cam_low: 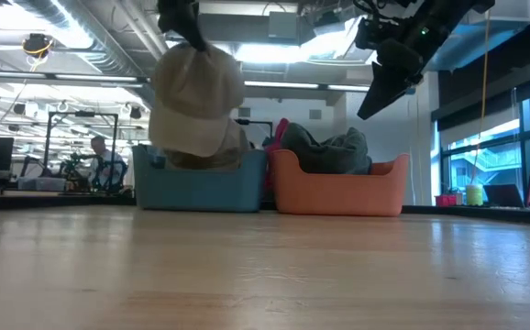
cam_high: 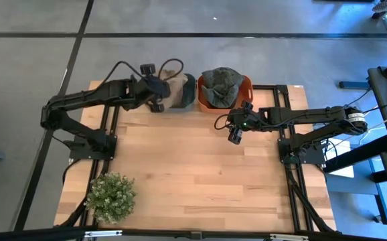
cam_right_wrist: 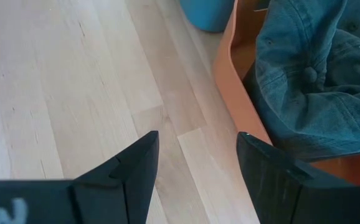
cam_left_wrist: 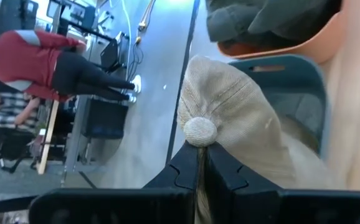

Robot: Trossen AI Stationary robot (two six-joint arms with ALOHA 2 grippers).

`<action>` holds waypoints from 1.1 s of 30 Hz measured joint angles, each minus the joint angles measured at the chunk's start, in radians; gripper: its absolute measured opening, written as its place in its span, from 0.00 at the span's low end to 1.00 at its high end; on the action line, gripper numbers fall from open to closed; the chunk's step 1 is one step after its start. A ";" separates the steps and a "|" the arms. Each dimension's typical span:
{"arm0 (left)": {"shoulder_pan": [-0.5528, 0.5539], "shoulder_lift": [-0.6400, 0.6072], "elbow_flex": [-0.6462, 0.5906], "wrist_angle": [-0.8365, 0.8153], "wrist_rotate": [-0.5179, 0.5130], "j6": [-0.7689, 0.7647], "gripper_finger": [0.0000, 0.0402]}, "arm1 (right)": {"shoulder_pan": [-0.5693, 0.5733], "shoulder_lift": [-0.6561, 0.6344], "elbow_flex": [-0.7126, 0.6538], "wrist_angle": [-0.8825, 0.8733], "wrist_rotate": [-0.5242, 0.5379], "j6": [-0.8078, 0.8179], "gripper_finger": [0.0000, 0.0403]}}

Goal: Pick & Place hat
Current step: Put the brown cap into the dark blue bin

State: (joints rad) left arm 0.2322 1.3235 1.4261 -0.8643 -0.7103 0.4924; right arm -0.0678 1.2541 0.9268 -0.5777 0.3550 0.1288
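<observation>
A beige cap (cam_low: 196,101) hangs from my left gripper (cam_left_wrist: 200,163), which is shut on it above the blue bin (cam_low: 201,183) at the table's far edge. In the high view the beige cap (cam_high: 174,90) shows over the blue bin (cam_high: 189,92). The orange bin (cam_high: 246,86) beside it holds grey-blue denim caps (cam_right_wrist: 317,74). My right gripper (cam_right_wrist: 195,168) is open and touches nothing. It hovers over bare table just near of the orange bin, also seen as right gripper (cam_high: 236,128). My left gripper pinches the beige cap's crown between its two fingers (cam_left_wrist: 183,171), right beside the top button (cam_left_wrist: 200,130). It comes from the table's left, slanting down. The cap hangs below the fingers, its lower edge (cam_low: 192,151) level with the blue bin's rim; whether it touches, I cannot tell.
A small green potted plant (cam_high: 111,196) stands at the table's near left corner. The two bins sit side by side at the far edge. Between them and the near edge lies open wooden tabletop (cam_high: 193,174). People (cam_left_wrist: 49,59) stand in the room beyond the table.
</observation>
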 joint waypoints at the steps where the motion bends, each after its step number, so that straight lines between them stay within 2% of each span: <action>1: 0.010 0.005 0.000 0.003 0.000 0.008 0.02 | 0.000 0.000 0.000 0.000 0.000 0.000 0.54; 7: 0.068 0.056 0.000 0.045 0.046 0.019 0.02 | 0.000 0.000 0.000 0.000 0.000 0.001 0.54; 12: 0.093 0.107 -0.001 0.088 0.016 0.020 0.02 | 0.000 0.000 0.000 0.000 0.000 0.001 0.54; 17: 0.113 0.147 -0.001 0.118 -0.037 0.087 0.02 | 0.000 0.000 0.000 0.000 0.000 0.000 0.54; 26: 0.126 0.153 -0.002 0.164 -0.024 0.102 0.02 | 0.000 0.000 0.000 -0.002 0.000 0.000 0.54; 29: 0.123 0.152 -0.030 0.173 -0.026 0.095 0.01 | 0.000 0.000 0.000 -0.003 0.000 0.000 0.54; 33: 0.123 0.152 -0.126 0.242 -0.037 0.109 0.01 | 0.000 0.000 0.000 -0.003 0.000 0.000 0.54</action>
State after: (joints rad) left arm 0.3553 1.4754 1.2998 -0.6227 -0.7477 0.6017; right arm -0.0677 1.2541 0.9268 -0.5812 0.3546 0.1292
